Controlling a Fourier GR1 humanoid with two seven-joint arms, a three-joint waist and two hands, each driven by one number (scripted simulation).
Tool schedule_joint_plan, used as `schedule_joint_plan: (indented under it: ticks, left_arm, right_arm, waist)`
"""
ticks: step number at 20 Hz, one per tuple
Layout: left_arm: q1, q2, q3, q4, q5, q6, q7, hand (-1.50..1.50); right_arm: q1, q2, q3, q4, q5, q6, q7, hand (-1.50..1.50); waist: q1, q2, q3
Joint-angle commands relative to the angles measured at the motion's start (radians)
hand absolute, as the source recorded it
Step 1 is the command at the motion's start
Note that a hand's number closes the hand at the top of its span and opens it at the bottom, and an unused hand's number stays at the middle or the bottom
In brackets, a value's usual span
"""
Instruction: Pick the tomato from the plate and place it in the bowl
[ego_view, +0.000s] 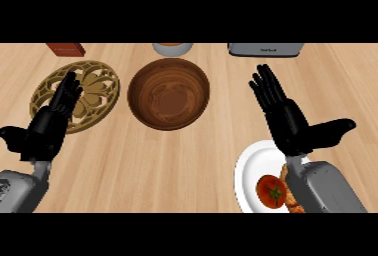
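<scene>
A red tomato (271, 191) lies on a white plate (251, 170) at the lower right of the head view, partly tucked beside my right forearm. An orange-brown food item (293, 199) sits next to it on the plate. A dark brown wooden bowl (168, 93) stands in the upper middle of the counter. My right hand (286, 118) is open with fingers straight, above the plate's far edge and to the right of the bowl. At the left, my left hand (46, 126) rests open, fingers up, over the edge of a patterned trivet.
A tan openwork trivet (88, 90) lies left of the bowl. Along the far edge stand a red-brown box (66, 48), a grey cup (173, 48) and a silver appliance (266, 49).
</scene>
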Motion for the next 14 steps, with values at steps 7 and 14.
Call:
schedule_joint_plan:
  ticks: [7, 14]
  left_arm:
    - [0.063, -0.056, -0.107, -0.052, 0.000, -0.086, 0.019, 0.00]
    - [0.037, -0.154, -0.186, -0.108, -0.040, -0.119, 0.068, 0.00]
  right_arm:
    - [0.221, -0.376, -0.088, -0.100, 0.397, -0.035, -0.235, 1.50]
    - [0.458, -0.156, 0.004, -0.009, 0.439, -0.085, -0.607, -1.50]
  waist:
    - [-0.133, 0.006, -0.010]
    - [-0.015, 0.031, 0.015]
